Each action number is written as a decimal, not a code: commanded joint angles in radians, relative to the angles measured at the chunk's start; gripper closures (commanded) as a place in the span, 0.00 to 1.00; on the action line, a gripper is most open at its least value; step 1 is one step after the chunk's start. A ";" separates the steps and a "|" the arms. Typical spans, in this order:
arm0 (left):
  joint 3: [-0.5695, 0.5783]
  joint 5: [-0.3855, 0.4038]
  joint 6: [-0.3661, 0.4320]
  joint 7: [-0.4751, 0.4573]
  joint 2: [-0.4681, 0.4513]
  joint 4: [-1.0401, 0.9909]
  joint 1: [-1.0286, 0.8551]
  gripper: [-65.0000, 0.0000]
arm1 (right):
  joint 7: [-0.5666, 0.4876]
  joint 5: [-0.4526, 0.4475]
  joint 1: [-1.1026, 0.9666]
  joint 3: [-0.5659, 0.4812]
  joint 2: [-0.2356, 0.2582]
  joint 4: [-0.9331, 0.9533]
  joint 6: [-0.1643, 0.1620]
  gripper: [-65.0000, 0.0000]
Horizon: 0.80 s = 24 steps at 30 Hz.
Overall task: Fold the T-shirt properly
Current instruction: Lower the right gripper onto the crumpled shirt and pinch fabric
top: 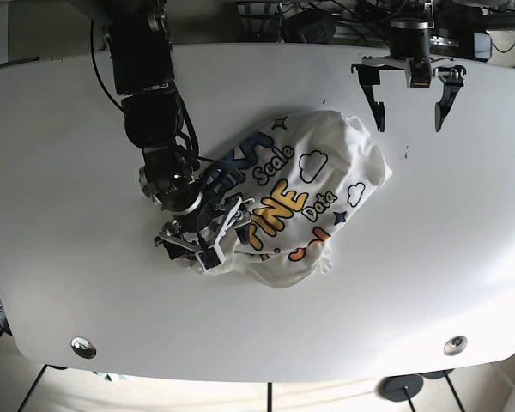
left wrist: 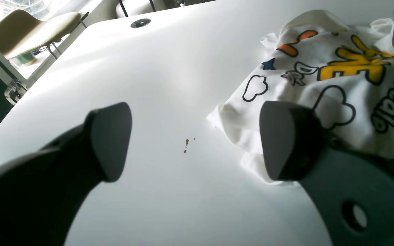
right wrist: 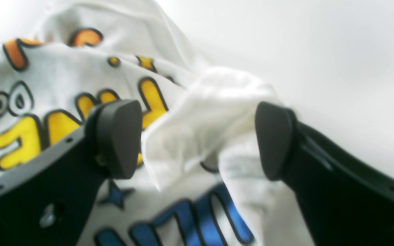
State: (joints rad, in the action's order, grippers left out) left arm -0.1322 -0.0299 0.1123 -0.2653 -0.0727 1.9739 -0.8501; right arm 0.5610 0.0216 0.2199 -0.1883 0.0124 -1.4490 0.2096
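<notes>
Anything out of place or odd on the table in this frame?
The T-shirt lies bunched in a crumpled heap, print up, not spread flat. A few tiny red specks mark the white table beside it. The right gripper is open around a fold; the left gripper is open and empty.

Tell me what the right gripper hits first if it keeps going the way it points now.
Most likely the bunched white fold of the T-shirt. The right gripper is open and that fold sits between its fingers, directly ahead. Depth is unclear in the wrist view, so whether it already touches the cloth cannot be told.
</notes>
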 commanded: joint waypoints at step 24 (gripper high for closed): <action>-0.001 -0.005 0.005 -0.027 -0.025 0.014 -0.008 0.17 | -0.259 -0.002 0.175 0.111 -0.025 0.449 -0.011 0.97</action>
State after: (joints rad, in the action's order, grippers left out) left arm -0.1303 -0.0299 0.1116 -0.2623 -0.0948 1.9713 -0.8501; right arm 0.3210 0.0223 0.3664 -0.0772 -0.0082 -0.9833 0.1997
